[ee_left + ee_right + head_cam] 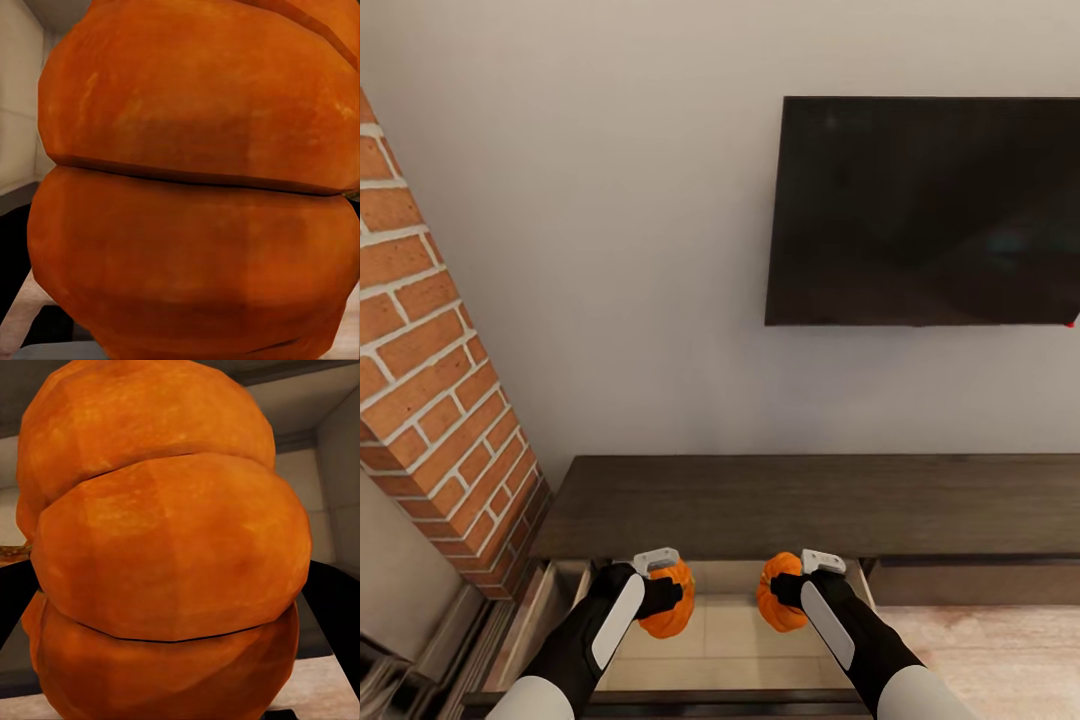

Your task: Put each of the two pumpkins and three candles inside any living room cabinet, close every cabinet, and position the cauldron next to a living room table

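Head view, left arm: left gripper [660, 592] closed on the left pumpkin [669, 604], held over the open drawer [720, 640] of the cabinet [800, 505], near the drawer's back left corner.
Head view, right arm: right gripper [792, 590] closed on the right pumpkin [778, 594], also over the drawer, near its back right corner; the two pumpkins sit apart with pale drawer floor between them.
Head view, cabinet: long, low, dark brown, set against the wall; top bare; a second drawer front to the right sits flush.
Head view, room: dark television [925, 210] mounted on the plain pale wall above the cabinet's right half; brick column [430, 400] at the cabinet's left end; light wood floor [990, 645] at right.
Left wrist view: orange ribbed skin of the left pumpkin [195, 195] close up, one deep groove across it; jaws partly visible at left and right edges; pale drawer wall at one edge.
Right wrist view: right pumpkin [165, 555] close up, three ribs; black fingers [334, 600] pressed to both flanks; pale drawer interior behind.
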Tool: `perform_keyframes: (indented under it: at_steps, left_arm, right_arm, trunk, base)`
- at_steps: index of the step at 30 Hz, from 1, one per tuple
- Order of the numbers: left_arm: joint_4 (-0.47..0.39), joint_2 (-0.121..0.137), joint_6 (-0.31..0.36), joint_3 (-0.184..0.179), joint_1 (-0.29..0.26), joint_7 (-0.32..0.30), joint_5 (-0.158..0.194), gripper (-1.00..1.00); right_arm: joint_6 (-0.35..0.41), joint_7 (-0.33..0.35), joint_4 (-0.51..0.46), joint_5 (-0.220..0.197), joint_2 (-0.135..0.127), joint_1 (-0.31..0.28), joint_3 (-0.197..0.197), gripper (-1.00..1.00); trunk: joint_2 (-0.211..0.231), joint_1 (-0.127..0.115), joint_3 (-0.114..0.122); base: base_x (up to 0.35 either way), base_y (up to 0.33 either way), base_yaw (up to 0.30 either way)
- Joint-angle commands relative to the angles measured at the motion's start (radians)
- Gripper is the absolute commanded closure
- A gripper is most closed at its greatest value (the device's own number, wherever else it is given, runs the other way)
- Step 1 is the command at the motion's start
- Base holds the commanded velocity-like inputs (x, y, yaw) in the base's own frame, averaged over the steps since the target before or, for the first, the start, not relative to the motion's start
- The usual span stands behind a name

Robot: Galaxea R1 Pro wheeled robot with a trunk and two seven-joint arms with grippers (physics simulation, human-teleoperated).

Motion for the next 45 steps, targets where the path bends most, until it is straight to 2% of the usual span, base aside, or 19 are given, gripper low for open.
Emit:
perform_keyframes:
  at_steps: [1,45]
  left_arm:
    - [-0.002,0.0,0.004,-0.002,-0.001,0.011,0.01,1.0]
    - [0.009,0.002,-0.004,-0.002,0.0,0.014,0.008,1.0]
  right_arm:
    - [0.001,-0.011,-0.002,-0.01,0.0,-0.001,0.004,1.0]
    - [-0.001,-0.003,-0.003,-0.009,0.001,-0.001,0.007,1.0]
  trunk:
    - [-0.008,0.004,-0.004]
    - [-0.316,0.173,-0.142]
  base:
    - [0.0,0.0,0.0]
    - [0.0,0.0,0.0]
